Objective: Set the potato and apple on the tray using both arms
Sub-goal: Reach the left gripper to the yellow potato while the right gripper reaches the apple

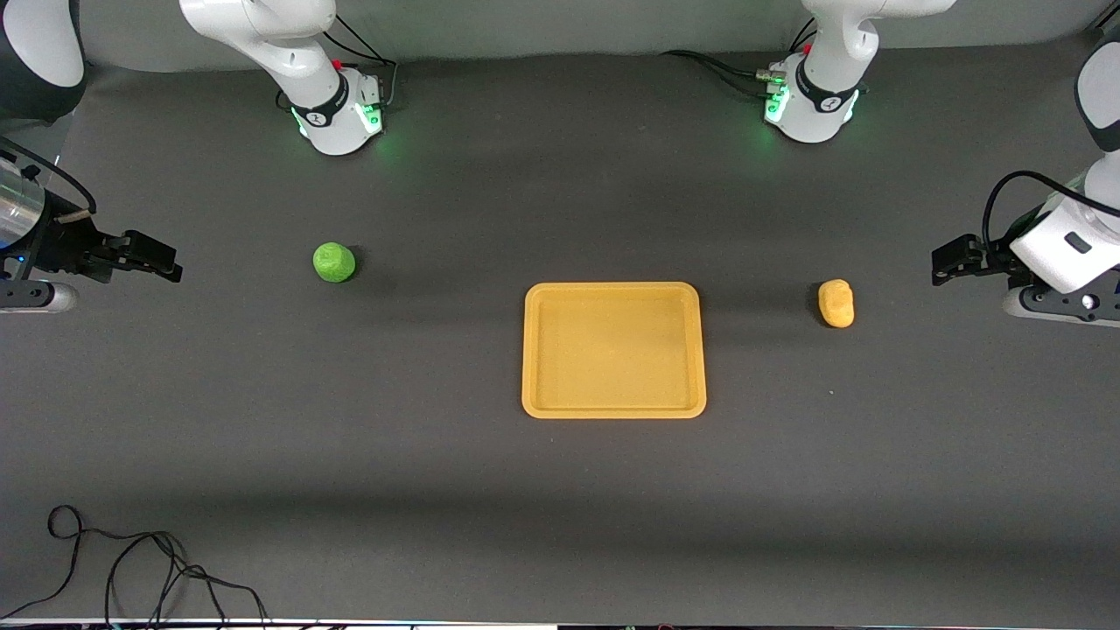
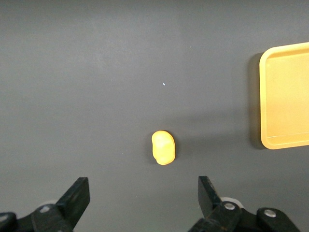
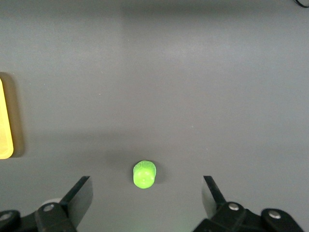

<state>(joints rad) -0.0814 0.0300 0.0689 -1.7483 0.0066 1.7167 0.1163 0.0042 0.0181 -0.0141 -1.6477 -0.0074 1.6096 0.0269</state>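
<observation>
The yellow-orange tray (image 1: 527, 350) lies empty in the middle of the table. The green apple (image 1: 334, 262) sits on the table toward the right arm's end. The yellow-orange potato (image 1: 836, 303) sits toward the left arm's end. My right gripper (image 1: 166, 262) is open and empty over the table at its own end, apart from the apple. My left gripper (image 1: 943, 262) is open and empty over its end, apart from the potato. The left wrist view shows the potato (image 2: 163, 147), the tray's rim (image 2: 263, 96) and the open left gripper (image 2: 144, 191). The right wrist view shows the apple (image 3: 144, 174) ahead of the open right gripper (image 3: 147, 191).
The two arm bases with green lights (image 1: 341, 118) (image 1: 809, 109) stand along the table's edge farthest from the front camera. A loose black cable (image 1: 131, 569) lies at the near edge toward the right arm's end. A sliver of the tray (image 3: 5, 121) shows in the right wrist view.
</observation>
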